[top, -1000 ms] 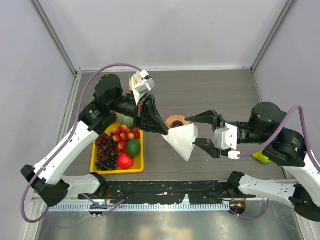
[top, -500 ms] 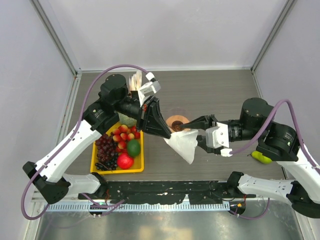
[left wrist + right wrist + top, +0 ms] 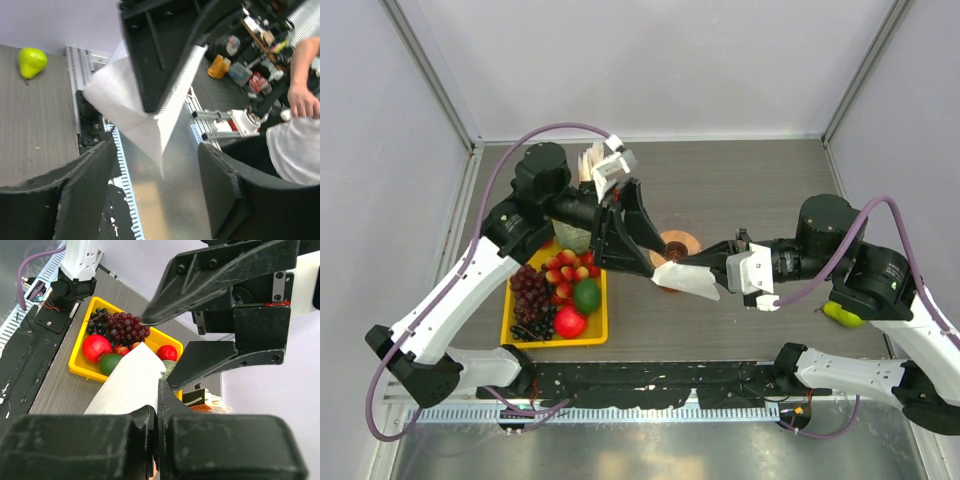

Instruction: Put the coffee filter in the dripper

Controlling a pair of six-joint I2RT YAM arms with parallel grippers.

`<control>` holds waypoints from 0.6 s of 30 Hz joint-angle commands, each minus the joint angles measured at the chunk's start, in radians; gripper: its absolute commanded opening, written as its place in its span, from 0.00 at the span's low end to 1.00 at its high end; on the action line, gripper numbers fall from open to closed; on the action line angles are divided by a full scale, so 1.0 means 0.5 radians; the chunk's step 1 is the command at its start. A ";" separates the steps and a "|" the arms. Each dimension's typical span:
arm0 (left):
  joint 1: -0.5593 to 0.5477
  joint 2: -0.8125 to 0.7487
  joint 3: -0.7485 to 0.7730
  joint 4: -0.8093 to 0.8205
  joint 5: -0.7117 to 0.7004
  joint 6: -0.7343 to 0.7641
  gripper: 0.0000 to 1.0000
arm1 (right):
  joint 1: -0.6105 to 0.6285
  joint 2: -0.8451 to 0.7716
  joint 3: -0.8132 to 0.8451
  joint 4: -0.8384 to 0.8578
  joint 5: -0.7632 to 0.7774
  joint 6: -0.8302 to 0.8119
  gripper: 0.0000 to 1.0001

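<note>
Coffee filter [image 3: 685,278] was a thin white paper piece, folded flat into a wedge with a crisp straight edge and no visible print. It was pinched by the right fingers [image 3: 717,260], which were closed tight on one end. From the top camera the filter's free end overlapped the near rim of the dripper [image 3: 677,241], a small round tan-orange ring with a dark centre standing on the grey table [image 3: 760,190]; height above the dripper could not be told. The left fingers [image 3: 625,245] were spread wide just beside the filter, gripping nothing, with paper between them but not touching either pad in any view. The left wrist view showed the underside instead — the filter [image 3: 125,107] hanging as a pointed white flap from the black right finger, its serrated seam edge visible, plus a yellow-green pear [image 3: 31,61] on the table far behind. The right wrist view showed the filter [image 3: 131,382] running out from its own shut fingers [image 3: 145,437] toward the open left fingers [image 3: 210,275] — also a yellow tray [image 3: 80,371] of fruit [image 3: 96,347] that the left wrist view lacked.
</note>
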 commanded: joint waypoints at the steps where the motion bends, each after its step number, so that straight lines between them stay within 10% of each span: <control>1: 0.256 -0.092 -0.066 0.528 -0.052 -0.379 0.82 | 0.010 -0.042 0.031 0.172 0.125 0.235 0.05; 5: 0.532 -0.214 -0.048 0.678 -0.202 -0.210 0.99 | 0.007 -0.073 -0.040 0.294 0.254 0.680 0.05; 13: 0.352 -0.301 0.323 -0.760 -0.432 1.486 0.97 | -0.279 -0.106 -0.163 0.491 -0.009 1.389 0.05; 18: -0.013 -0.285 0.422 -1.172 -0.797 1.960 0.99 | -0.291 -0.088 -0.172 0.519 -0.061 1.387 0.05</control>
